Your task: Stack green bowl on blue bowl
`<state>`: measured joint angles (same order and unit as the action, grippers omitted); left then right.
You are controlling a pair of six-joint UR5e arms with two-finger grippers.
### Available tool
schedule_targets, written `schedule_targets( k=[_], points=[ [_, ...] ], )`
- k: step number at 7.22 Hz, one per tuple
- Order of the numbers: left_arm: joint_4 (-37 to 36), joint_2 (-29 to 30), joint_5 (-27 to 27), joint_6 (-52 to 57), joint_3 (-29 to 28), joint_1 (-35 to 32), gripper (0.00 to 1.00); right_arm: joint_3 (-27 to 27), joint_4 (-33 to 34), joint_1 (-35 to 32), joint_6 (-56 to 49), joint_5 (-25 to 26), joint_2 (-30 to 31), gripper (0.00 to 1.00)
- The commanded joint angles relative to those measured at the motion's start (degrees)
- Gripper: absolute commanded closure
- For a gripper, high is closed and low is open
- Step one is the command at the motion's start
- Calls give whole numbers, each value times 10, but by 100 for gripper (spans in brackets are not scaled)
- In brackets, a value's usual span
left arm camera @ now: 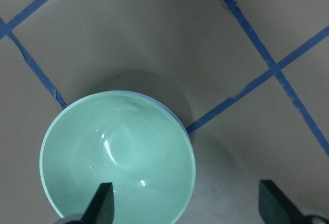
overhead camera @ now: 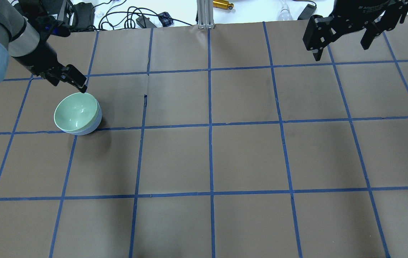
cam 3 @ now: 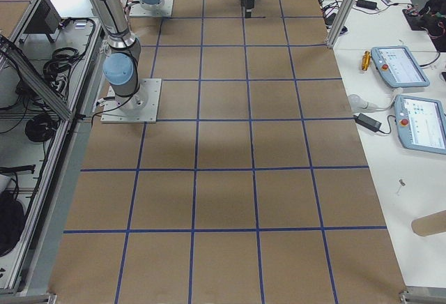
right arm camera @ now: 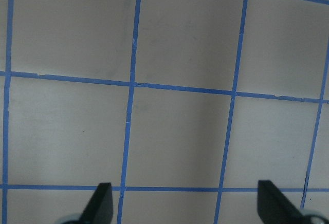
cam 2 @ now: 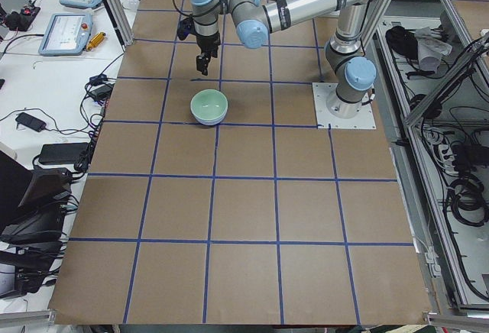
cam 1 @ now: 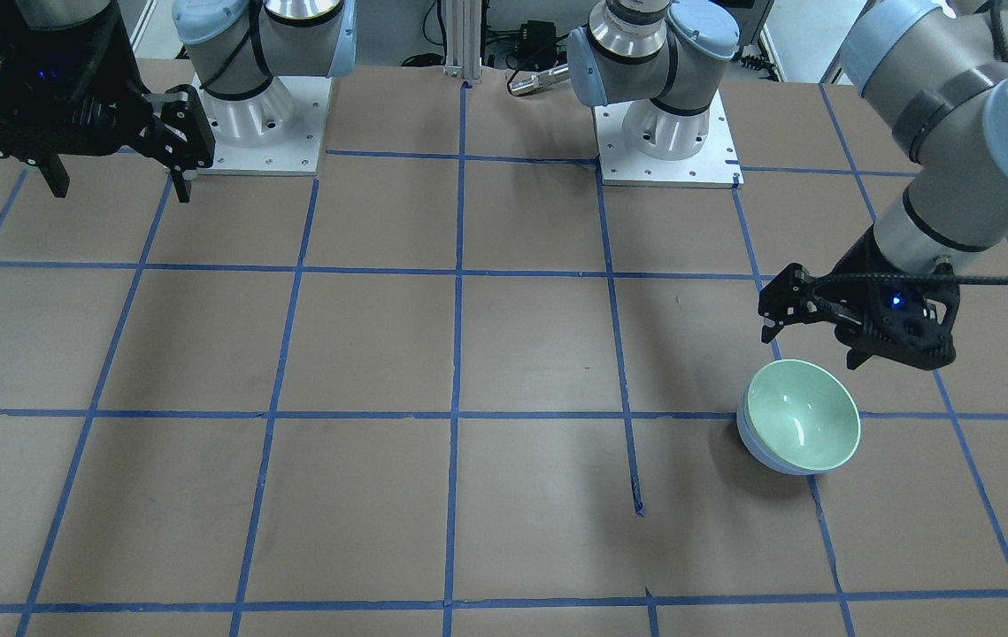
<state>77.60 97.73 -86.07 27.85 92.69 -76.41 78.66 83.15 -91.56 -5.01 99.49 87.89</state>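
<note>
Brown table (overhead camera: 225, 161): matte, paper-like top, flat and smooth.
Tape lines (overhead camera: 209, 125): blue strips that rule the table into squares, torn and frayed in places.
Green bowl (cam 1: 804, 416): round, glossy, pale mint, plain. It sits nested inside the blue bowl on the robot's left side of the table, mouth up, with light glinting off its smooth inner curve (left arm camera: 118, 157).
Blue bowl (cam 1: 756, 449): pale periwinkle and glossy, resting on the table underneath. Only a thin crescent of its outer wall shows below the green rim (overhead camera: 96, 123).
Left pincer (cam 1: 811, 348): black, angular fingers spread wide and holding nothing. It hangs above the stacked bowls, a little to the robot's side of them. From the wrist, one fingertip (left arm camera: 103, 198) lies over the green rim and the other over bare table.
Right pincer (overhead camera: 340, 52): black fingers spread apart, empty, raised over bare table well away from the bowls.
</note>
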Motion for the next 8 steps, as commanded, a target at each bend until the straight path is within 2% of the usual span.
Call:
schedule_targets(
  k=[1, 4, 5, 8],
  points=[
    [43, -25, -7, -184, -18, -52, 0, 0, 0, 0, 0, 0, 0, 0],
    [82, -44, -8, -260, -20, -121, 0, 0, 0, 0, 0, 0, 0, 0],
    [113, -53, -25, -260, -21, -124, 0, 0, 0, 0, 0, 0, 0, 0],
    [122, -61, -34, -256, -14, -124, 0, 0, 0, 0, 0, 0, 0, 0]
  ],
)
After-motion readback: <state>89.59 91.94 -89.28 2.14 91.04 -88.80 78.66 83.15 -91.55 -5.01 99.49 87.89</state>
